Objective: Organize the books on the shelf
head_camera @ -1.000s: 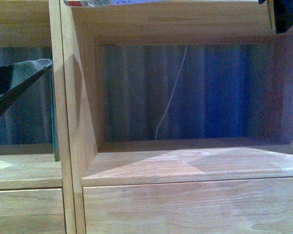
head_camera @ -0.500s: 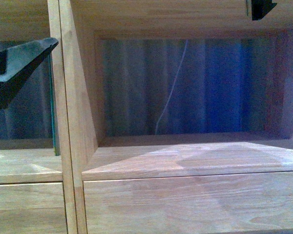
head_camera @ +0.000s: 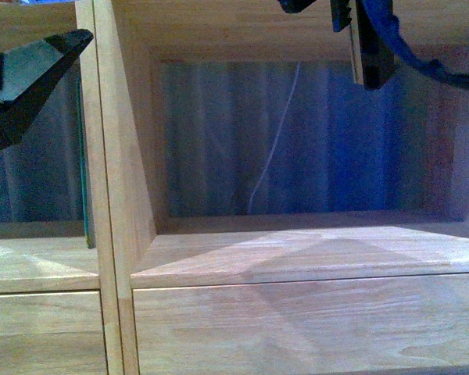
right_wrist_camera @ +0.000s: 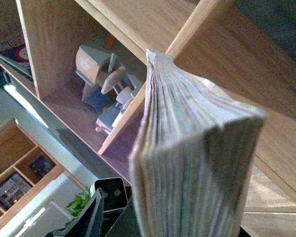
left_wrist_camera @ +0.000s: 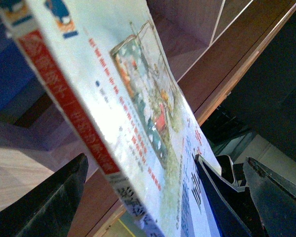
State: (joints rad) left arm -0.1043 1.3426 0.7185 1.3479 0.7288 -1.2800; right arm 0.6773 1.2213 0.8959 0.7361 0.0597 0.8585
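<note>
The pale wood shelf (head_camera: pixel 297 258) is filling our front view. Our left gripper (left_wrist_camera: pixel 140 160) is clamping the white book (left_wrist_camera: pixel 128 89) with its red strip, and our right gripper (head_camera: pixel 367 55) is gripping a second book (right_wrist_camera: pixel 187 163) close to the shelf boards.

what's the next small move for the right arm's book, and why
Probably ease the right gripper down and inward, to stand its book on the cubby floor. The gripper sits high at the cubby's mouth, shut on the book, and the floor below shows bare wood.
</note>
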